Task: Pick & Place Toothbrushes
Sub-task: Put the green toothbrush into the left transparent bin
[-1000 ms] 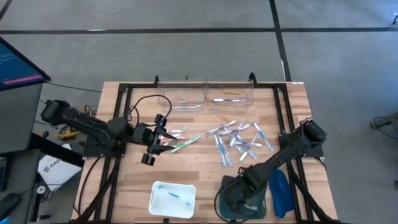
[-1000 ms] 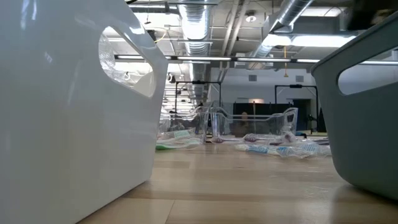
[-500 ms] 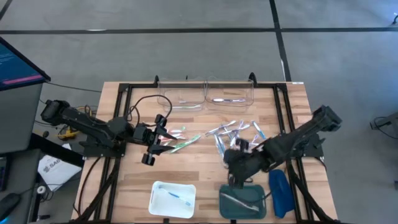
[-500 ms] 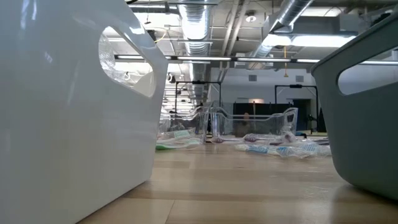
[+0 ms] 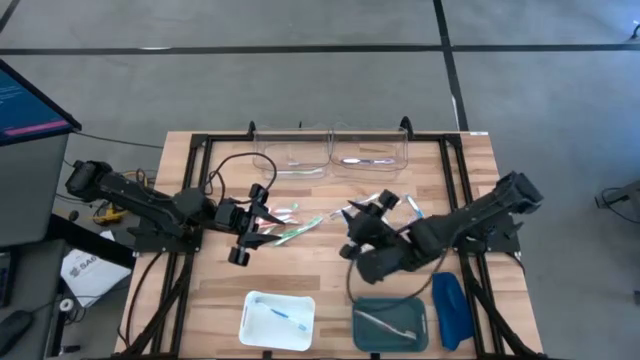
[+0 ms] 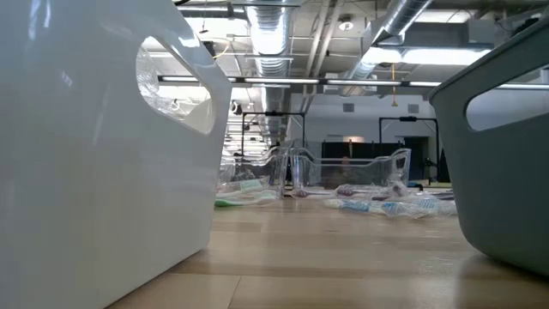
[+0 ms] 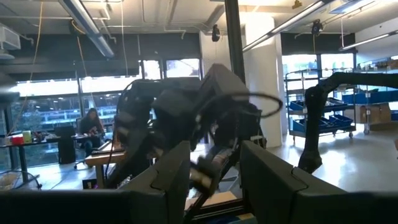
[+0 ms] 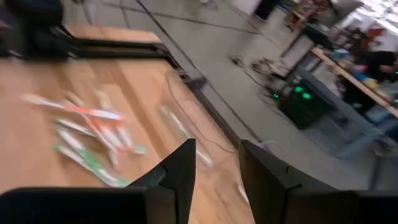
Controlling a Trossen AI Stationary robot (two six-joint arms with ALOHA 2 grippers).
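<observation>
High view: thin wrapped toothbrushes [image 5: 385,207] scattered mid wooden desk [image 5: 325,265]; left gripper [image 5: 262,222] high above desk, right gripper [image 5: 362,232] over pile. Wrist views: both grippers' fingers [image 7: 177,171] parted, grasping nothing; toothbrushes blurred on desk.

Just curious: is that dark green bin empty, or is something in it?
Not empty: the dark green bin holds one toothbrush, seen from above.

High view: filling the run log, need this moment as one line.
left gripper part open, high above desk | right gripper part open, over toothbrush pile | teal bin holds one toothbrush
</observation>
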